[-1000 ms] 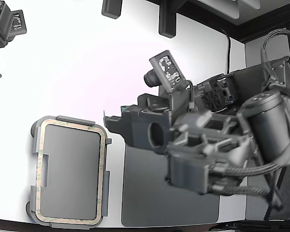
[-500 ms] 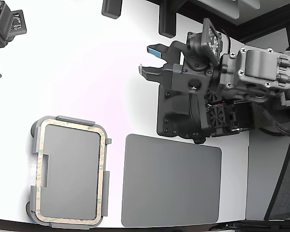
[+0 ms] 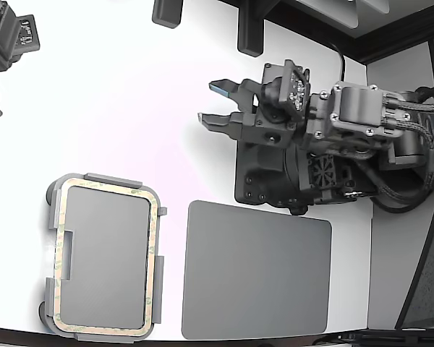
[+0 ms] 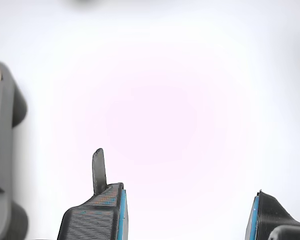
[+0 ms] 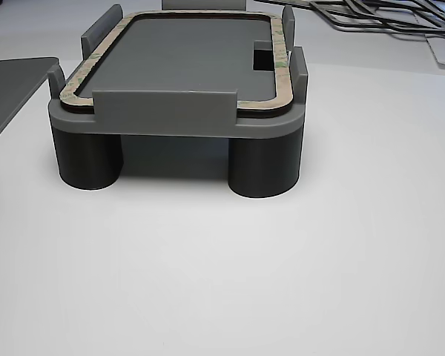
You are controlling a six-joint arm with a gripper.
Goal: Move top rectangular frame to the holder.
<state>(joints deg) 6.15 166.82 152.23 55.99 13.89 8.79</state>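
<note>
I see the frame (image 3: 156, 238) lying flat on top of the holder (image 3: 101, 179), down in the corner at the exterior view's left. The holder's raised tabs stand around the frame's edges, and I think they are there to keep it from sliding off. In the other view the frame (image 5: 278, 44) sits just inside those tabs, and the holder (image 5: 170, 122) stands on round feet. That lifts it off the tabletop (image 3: 116, 101).

So I judge the frame is already where the task wants it.

My end effector (image 3: 215, 103) is well apart from the holder, over a bare part of the tabletop. Its two fingers are spread apart and nothing is between them. In the wrist view I see the end effector (image 4: 187, 212) with blue pads (image 4: 121, 212) on the inner sides of the fingers. I guess the pads are soft so they grip thin things well. One edge of the holder (image 4: 2, 150) shows at the side of that view.

A dark mat (image 3: 257, 271) lies flat just beside the holder, at the exterior view's right of it.

I cannot read any writing or brand. A small board on the wrist has marks, but they are too small to tell.
</note>
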